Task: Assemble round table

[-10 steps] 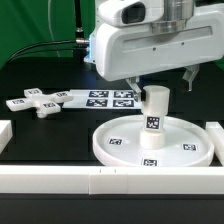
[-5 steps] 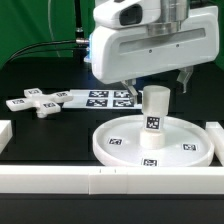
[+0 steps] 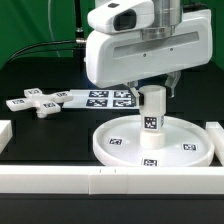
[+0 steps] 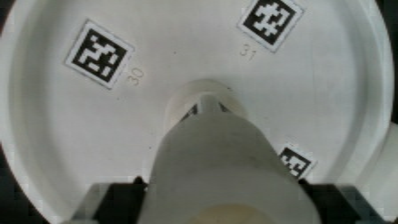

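1. Nearest the exterior camera, long white front rail [image 3: 100, 182] runs across the black table [image 3: 40, 135].
2. Just behind it, round disc [image 3: 105, 150] lies flat, rim up, tags showing on its face. It sits toward the exterior view's right.
3. At disc centre, cylinder leg [image 3: 153, 120] stands upright, with a tag on its side.
4. Directly above the leg top, gripper [image 3: 153, 90] hangs with jaws closing on the leg, one finger on each side. The leg is being gripped. In the wrist view the dark pads [image 4: 121, 200] flank the leg.
5. Farther back, marker board [image 3: 105, 97] lies flat.
6. At its exterior-view left end, cross-shaped piece [image 3: 36, 103] lies flat, well apart from the disc.
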### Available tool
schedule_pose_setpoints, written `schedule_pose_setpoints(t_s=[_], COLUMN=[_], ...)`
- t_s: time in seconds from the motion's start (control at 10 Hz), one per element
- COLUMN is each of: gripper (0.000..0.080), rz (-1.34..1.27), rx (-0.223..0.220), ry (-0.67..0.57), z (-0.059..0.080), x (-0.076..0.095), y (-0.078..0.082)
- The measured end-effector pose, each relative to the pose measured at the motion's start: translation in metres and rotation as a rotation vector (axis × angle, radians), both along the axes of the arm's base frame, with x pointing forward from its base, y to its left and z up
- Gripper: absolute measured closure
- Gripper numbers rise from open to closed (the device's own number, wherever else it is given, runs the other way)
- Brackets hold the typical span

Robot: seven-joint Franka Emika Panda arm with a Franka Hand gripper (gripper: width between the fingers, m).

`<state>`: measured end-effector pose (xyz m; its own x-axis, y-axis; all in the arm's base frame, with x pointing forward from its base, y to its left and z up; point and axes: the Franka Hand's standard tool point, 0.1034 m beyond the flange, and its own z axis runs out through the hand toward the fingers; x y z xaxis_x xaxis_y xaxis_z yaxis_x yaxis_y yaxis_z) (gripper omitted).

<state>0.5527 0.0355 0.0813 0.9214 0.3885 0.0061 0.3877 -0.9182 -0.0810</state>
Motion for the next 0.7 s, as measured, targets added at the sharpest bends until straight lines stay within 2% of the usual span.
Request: schedule_pose_setpoints(t_s=[0.3, 0.7], gripper=[0.0394, 0.0394], rz=[-0.054, -0.574], rx=[0.0, -0.008], ry=[0.004, 0.044], z=[0.0, -0.0008], x=[0.0, -0.0004], y=[0.0002, 0.0023])
